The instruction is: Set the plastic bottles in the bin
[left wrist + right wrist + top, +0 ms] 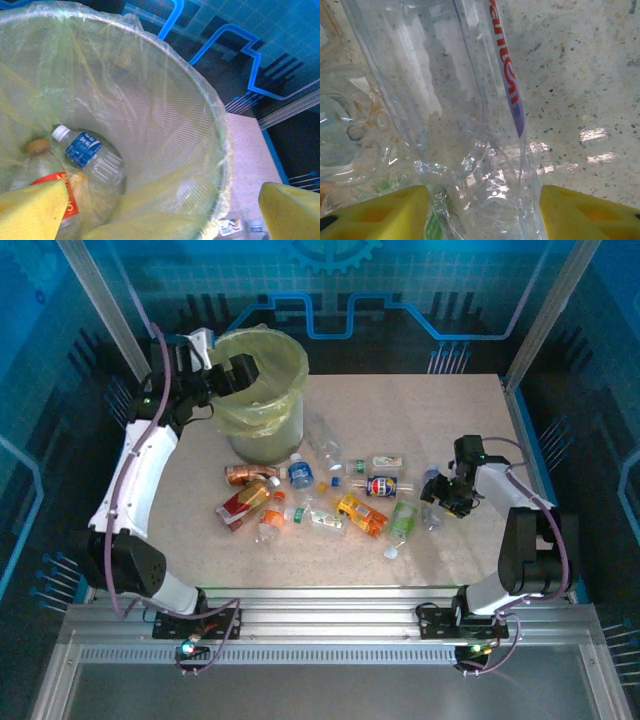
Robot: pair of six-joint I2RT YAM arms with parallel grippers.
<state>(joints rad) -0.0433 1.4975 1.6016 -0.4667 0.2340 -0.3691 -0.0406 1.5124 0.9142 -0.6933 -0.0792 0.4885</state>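
Grasp on clear crushed bottle (470, 125), right side of table (450, 420): right gripper (482, 215) pads (375, 215) flank it closely; clamped or not, cannot tell. Squeeze firmly, since thin plastic likely slips, then lift straight up. Left gripper (225, 375) spread wide, empty, over far-left bin (262, 415). Other bottles (320, 505) lie mid-table.

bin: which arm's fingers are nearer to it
Left. The left fingers hang open over the bin; the right fingers sit far across the table, either side of a clear bottle.

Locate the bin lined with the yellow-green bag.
In the top view the bin stands at the far left corner of the table, the open left pincer above its rim, with loose plastic bottles lying just in front.
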